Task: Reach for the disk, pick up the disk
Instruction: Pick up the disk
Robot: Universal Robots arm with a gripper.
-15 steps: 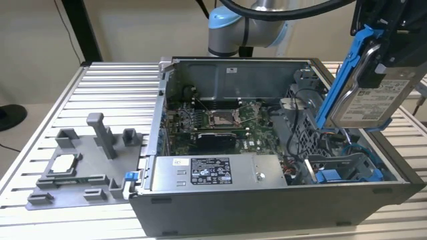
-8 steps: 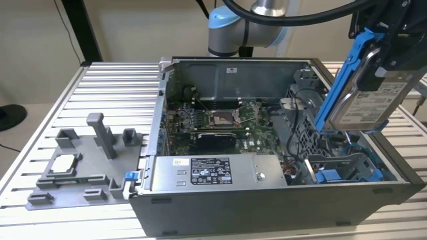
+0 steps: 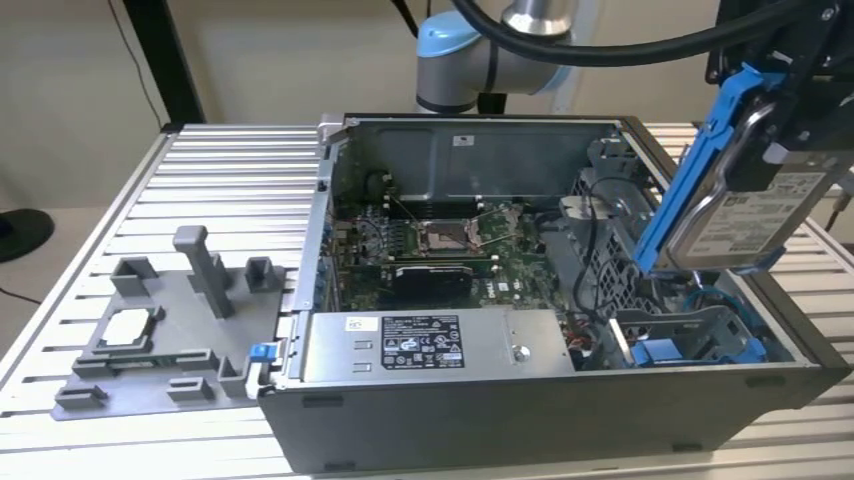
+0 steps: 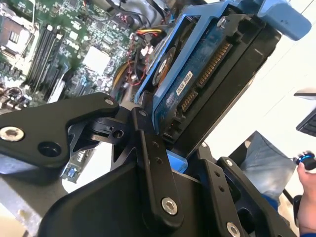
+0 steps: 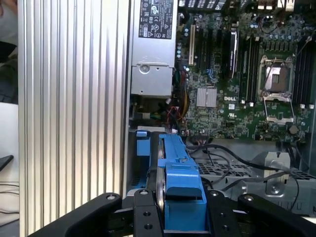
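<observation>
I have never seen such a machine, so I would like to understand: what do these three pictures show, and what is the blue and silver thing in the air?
It is a robot arm working over an open computer case on a ribbed metal table. One picture comes from a camera standing off the arm; the other two come from cameras riding near its wrist. The gripper has its black fingers shut on the disk, a silver hard drive in a blue frame, held tilted above the case. Inside lie the green motherboard and a silver power supply. A grey plastic fixture sits on the table beside the case.
</observation>
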